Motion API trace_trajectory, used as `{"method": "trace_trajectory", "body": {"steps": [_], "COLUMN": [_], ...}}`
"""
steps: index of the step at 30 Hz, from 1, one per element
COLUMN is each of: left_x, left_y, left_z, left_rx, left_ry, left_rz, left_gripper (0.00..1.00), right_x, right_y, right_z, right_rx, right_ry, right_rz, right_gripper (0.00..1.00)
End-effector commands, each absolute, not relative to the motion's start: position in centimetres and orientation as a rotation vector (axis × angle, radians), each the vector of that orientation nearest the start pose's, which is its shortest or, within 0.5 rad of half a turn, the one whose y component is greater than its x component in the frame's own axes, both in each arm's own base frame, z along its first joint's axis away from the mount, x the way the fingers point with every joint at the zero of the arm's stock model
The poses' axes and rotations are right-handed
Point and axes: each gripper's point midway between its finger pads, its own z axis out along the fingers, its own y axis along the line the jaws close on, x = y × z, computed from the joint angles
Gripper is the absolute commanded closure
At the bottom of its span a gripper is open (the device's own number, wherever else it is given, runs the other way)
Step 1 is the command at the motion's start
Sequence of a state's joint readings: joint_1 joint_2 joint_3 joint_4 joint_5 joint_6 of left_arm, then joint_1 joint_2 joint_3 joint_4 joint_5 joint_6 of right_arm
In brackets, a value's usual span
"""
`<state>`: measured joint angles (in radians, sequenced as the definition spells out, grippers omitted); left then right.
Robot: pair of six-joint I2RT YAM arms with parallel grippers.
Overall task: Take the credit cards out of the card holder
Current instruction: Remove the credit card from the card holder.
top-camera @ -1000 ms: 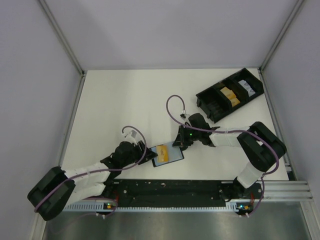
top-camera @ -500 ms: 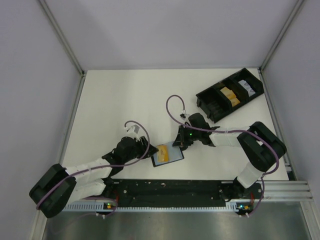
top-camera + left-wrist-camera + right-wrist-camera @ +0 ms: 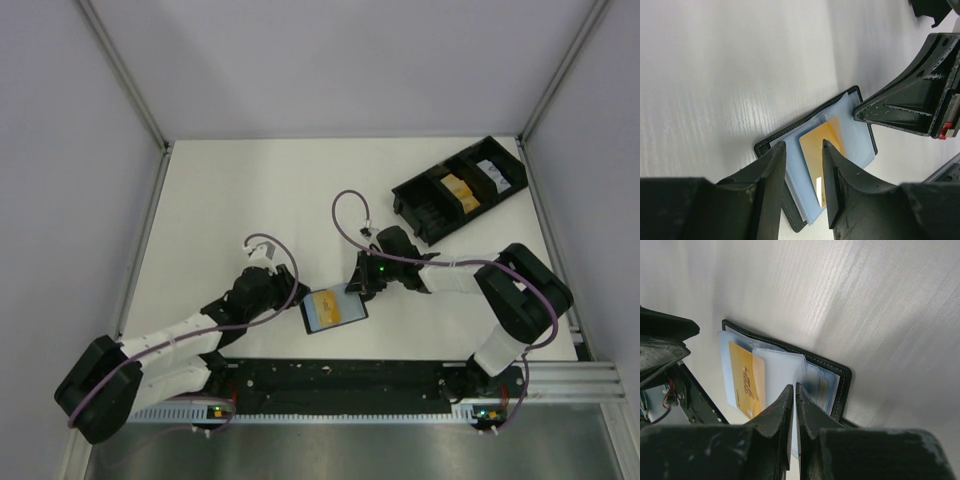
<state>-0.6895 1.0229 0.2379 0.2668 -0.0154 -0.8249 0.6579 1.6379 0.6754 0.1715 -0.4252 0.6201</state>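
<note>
The black card holder (image 3: 350, 310) lies open on the white table between the two arms, with blue-grey clear sleeves inside. An orange-yellow credit card (image 3: 324, 307) sticks partly out of a sleeve toward the left arm. My left gripper (image 3: 292, 298) is open just off the holder's left edge. In the left wrist view its fingertips (image 3: 826, 146) straddle the card (image 3: 813, 150) above the holder (image 3: 767, 145), touching nothing. My right gripper (image 3: 358, 288) is shut, with its tips (image 3: 794, 388) on a clear sleeve (image 3: 780, 367) of the holder (image 3: 842, 380). A second yellowish card (image 3: 823, 386) shows through the sleeves.
A long black compartmented tray (image 3: 460, 188) with small items sits at the back right. Grey walls with metal posts close in the table on three sides. A black rail (image 3: 340, 375) runs along the near edge between the arm bases.
The left gripper went right toward the holder, then rose and moved toward the back, uncovering the holder's left edge. The right arm and the holder have stayed put.
</note>
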Motion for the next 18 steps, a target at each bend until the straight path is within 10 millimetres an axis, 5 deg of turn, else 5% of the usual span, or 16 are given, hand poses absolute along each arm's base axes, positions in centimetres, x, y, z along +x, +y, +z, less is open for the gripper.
{"method": "trace_trajectory", "body": {"steps": [1, 7, 18], "left_x": [22.6, 20.9, 20.9], "left_y": [-21.0, -23.9, -24.2], "left_z": [8.5, 8.3, 4.8], "left_rx": [-0.152, -0.115, -0.196], "left_ry": [2.145, 2.182, 2.272], "left_rz": [-0.848, -1.066, -1.063], "left_gripper": [0.60, 0.60, 0.60], "right_x": [23.2, 23.2, 23.2], "right_y": [28.3, 28.4, 28.4], "right_z": [2.0, 2.0, 2.1], "right_rx": [-0.279, -0.279, -0.286], "right_ry": [2.568, 2.569, 2.568], "right_rz": [0.980, 0.984, 0.984], "right_gripper": [0.94, 0.94, 0.94]}}
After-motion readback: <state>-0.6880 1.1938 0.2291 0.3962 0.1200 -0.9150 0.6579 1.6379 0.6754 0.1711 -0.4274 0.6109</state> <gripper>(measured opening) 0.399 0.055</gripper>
